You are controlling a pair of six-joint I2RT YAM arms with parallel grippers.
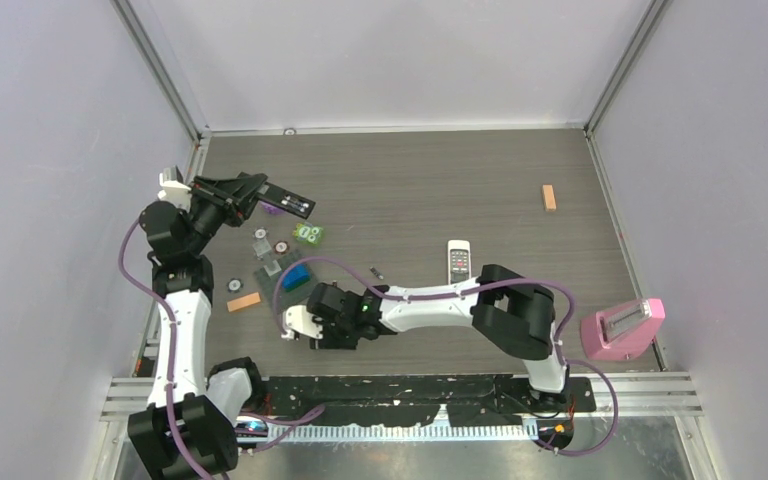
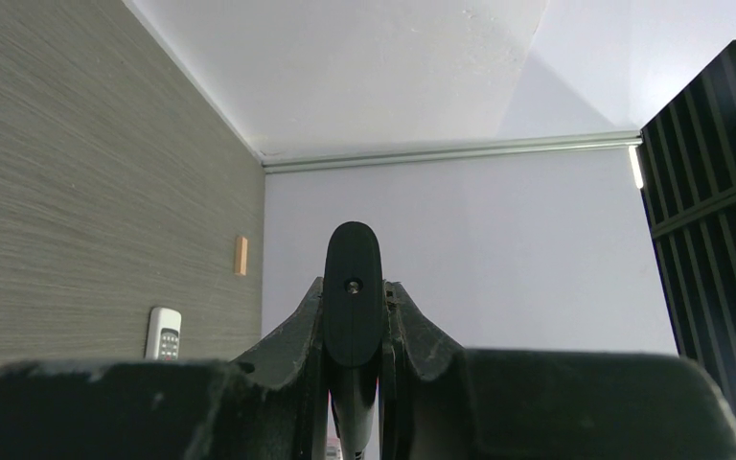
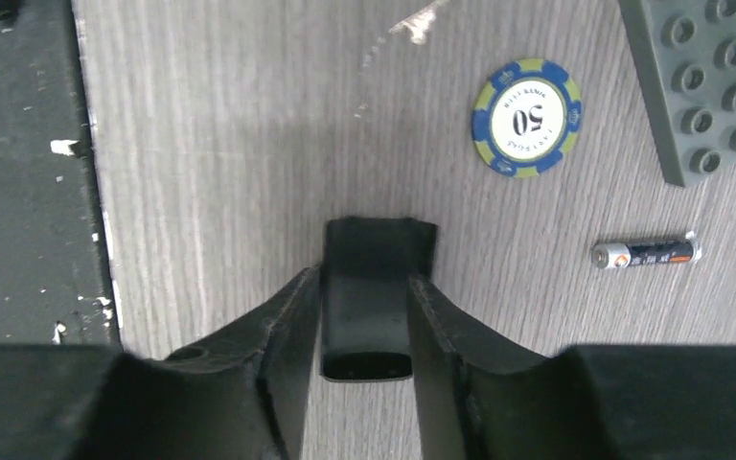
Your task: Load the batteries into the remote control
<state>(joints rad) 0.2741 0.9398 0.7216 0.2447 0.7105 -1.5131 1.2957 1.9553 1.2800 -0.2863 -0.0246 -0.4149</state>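
Left jaws clamped on a black remote [image 1: 286, 201], held up off the tabletop [image 1: 410, 180], its end sticking out past the tips. Right jaws low over the tabletop, closing on a small flat black piece [image 3: 368, 287]. One battery [image 3: 644, 254] lies flat just right of the right jaws, not touching them. A blue poker chip [image 3: 526, 117] lies beyond it.

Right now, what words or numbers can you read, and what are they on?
"50": on the blue poker chip.
Tiny ring lettering around that chip: too small to read.
Label on the battery: too blurred to read.
Buttons on the white remote: too small to read.
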